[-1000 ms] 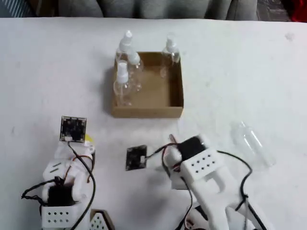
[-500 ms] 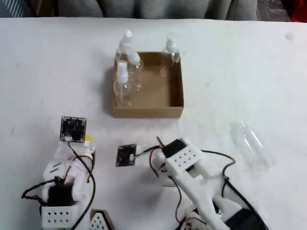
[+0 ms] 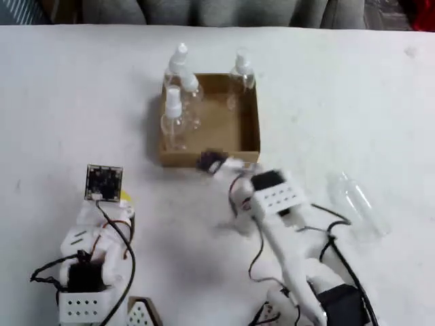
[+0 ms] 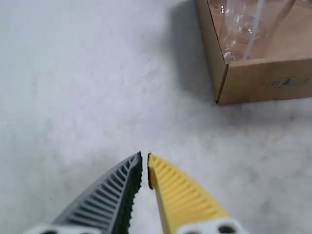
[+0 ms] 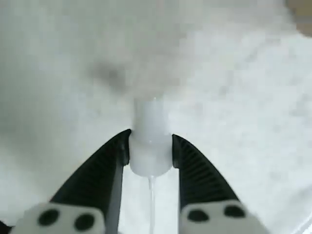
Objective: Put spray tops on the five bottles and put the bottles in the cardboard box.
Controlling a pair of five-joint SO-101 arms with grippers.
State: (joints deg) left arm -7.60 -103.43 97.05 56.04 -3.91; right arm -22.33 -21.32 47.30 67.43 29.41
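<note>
My right gripper (image 5: 150, 140) is shut on a white spray top (image 5: 150, 119), its thin dip tube running back between the black fingers. In the high view the right arm (image 3: 275, 197) sits just in front of the cardboard box (image 3: 207, 159), at its near right corner. Several clear bottles with spray tops (image 3: 172, 119) stand in the box, along its left side and at its back right. One clear bottle without a top (image 3: 357, 202) lies on the table to the right. My left gripper (image 4: 145, 157) is shut with nothing in it, low over the table near the left front.
The box's near corner (image 4: 258, 80) shows ahead of the left gripper, with a bottle inside it. The left arm (image 3: 92, 234) rests at the table's front left. Cables trail from both arms near the front edge. Grey seats line the far side.
The right arm has swung from the table's front middle up toward the box's front right corner, carrying the spray top. The left arm has kept still.
</note>
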